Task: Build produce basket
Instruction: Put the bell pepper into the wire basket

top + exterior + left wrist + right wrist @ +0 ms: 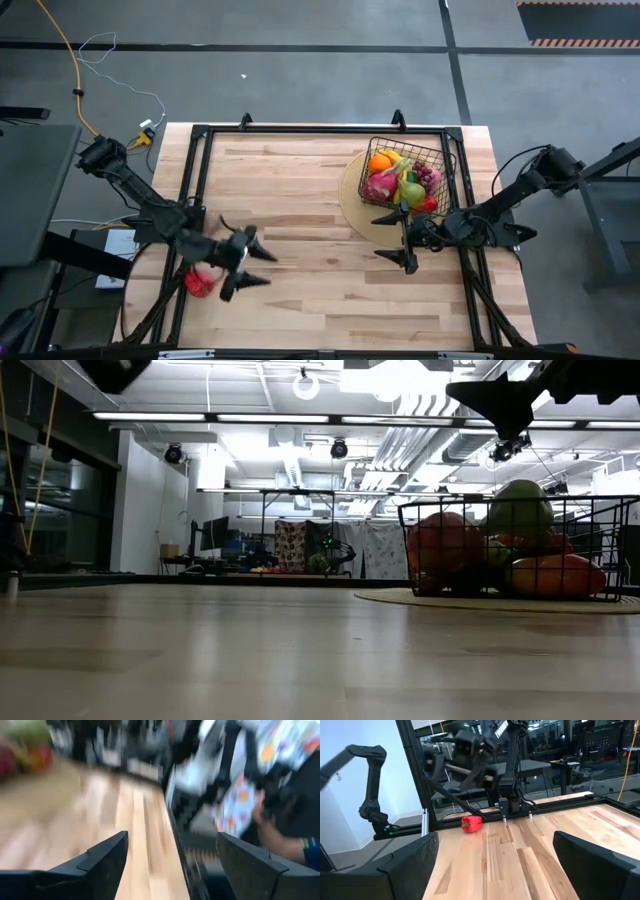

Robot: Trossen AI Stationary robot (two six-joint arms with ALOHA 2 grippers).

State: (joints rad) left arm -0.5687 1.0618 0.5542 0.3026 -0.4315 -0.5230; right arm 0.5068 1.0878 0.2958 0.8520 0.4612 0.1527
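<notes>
The black wire basket (410,172) stands on a flat round tan disc (350,195) at the table's far right. It holds several toy fruits, among them an orange, a pink dragon fruit, a green pear and purple grapes. In the low view the basket (510,550) shows at the right. A red pepper (200,283) lies on the table by the left frame rail; it also shows in the right wrist view (471,823). My left gripper (266,268) is open and empty, just right of the pepper. My right gripper (385,238) is open and empty, near of the basket.
A black frame (195,180) runs around the tabletop's edges. Bare wood (300,190) lies between the two grippers. A person's arm (280,840) shows beyond the table's edge in the left wrist view.
</notes>
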